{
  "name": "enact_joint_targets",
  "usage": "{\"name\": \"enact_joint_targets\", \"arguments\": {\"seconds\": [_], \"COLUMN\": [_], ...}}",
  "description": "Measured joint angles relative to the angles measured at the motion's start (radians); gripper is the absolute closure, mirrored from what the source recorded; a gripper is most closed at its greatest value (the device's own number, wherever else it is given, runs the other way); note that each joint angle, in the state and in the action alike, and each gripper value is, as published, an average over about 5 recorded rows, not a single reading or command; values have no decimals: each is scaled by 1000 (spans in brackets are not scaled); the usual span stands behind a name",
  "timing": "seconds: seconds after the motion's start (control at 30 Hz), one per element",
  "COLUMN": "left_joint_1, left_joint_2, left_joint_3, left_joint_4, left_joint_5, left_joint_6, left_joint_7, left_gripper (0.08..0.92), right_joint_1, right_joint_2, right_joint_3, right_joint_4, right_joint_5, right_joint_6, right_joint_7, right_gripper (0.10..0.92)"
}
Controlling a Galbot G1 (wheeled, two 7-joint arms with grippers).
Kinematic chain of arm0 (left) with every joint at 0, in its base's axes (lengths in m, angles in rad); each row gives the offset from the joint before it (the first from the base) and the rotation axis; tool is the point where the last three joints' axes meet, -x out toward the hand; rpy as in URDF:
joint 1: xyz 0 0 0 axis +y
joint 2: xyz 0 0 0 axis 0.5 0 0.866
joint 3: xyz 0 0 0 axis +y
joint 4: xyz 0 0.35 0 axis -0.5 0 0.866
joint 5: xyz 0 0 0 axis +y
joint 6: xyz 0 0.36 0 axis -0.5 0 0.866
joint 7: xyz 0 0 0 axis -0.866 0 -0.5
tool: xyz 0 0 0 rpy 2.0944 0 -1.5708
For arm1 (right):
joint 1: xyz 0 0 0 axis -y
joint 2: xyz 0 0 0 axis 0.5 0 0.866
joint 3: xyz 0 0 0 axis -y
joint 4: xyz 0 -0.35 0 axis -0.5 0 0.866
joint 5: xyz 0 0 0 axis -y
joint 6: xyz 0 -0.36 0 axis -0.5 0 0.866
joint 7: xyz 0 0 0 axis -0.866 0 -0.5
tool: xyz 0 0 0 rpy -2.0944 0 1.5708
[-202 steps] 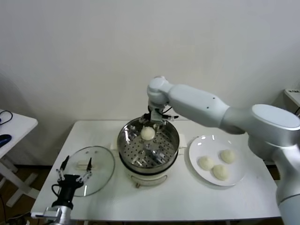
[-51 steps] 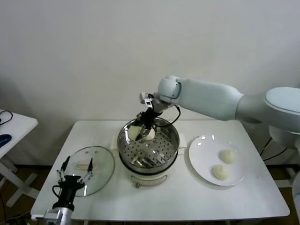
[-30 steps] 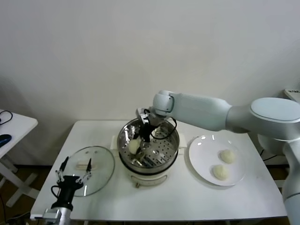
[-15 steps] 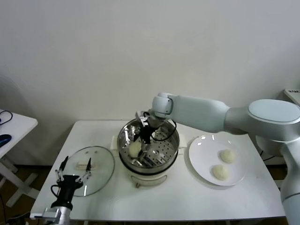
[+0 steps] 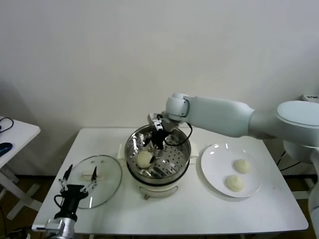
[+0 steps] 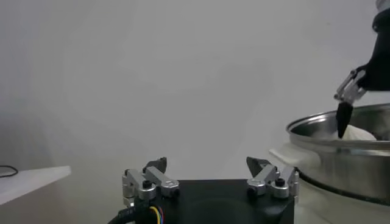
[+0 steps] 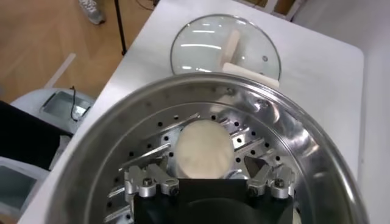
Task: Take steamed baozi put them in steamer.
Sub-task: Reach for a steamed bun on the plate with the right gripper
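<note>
The steamer (image 5: 185,150) stands mid-table, a shiny steel pot with a perforated tray. One baozi (image 5: 144,159) lies free on the tray's left side. My right gripper (image 5: 156,141) hangs open just above and behind it; in the right wrist view the baozi (image 7: 203,150) lies below the spread gripper (image 7: 208,164), touching neither finger. Two more baozi (image 5: 241,166) (image 5: 234,182) rest on the white plate (image 5: 214,158) to the right. My left gripper (image 5: 79,173) is parked open over the glass lid (image 5: 102,185), nothing in it.
The glass lid (image 7: 224,52) lies flat on the table left of the steamer. A small side table (image 5: 15,132) stands beyond the left edge. The wall runs close behind the steamer. From the left wrist, the steamer's rim (image 6: 341,158) shows far off.
My right gripper has opened and let the baozi go onto the tray, then risen slightly and drawn back. The left arm has not moved.
</note>
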Motion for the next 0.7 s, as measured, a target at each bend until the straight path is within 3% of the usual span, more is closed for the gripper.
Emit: {"name": "enact_joint_targets", "arguments": {"seconds": [0.3, 0.7], "left_joint_1": [-14, -39], "left_joint_2": [8, 21], "left_joint_3": [10, 23], "left_joint_4": [11, 0], "left_joint_5": [-7, -20], "left_joint_6": [4, 1], "left_joint_7": [-10, -19], "left_gripper": [177, 177], "right_joint_1": [174, 68], "right_joint_2": [-241, -612], "right_joint_3": [-70, 9], "right_joint_4": [170, 223], "right_joint_5": [-33, -312], "right_joint_6": [55, 143], "right_joint_7": [-76, -154], "right_gripper": [203, 203]}}
